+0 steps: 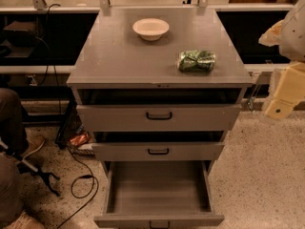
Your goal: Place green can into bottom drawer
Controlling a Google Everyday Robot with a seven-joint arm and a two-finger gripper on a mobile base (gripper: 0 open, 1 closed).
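The green can (197, 61) lies on its side on the grey cabinet top (119, 56), near the front right corner. The bottom drawer (157, 192) is pulled far out, and its grey inside shows nothing in it. My gripper (282, 99) is a pale cream shape at the right edge of the camera view. It hangs beside the cabinet, to the right of the can and higher up, and touches neither the can nor the cabinet.
A white bowl (150, 28) stands at the back middle of the cabinet top. The two shallower drawers (158, 116) (158, 151) are each open a little. Black cables (81, 182) lie on the speckled floor at left, next to a person's leg and shoe (14, 137).
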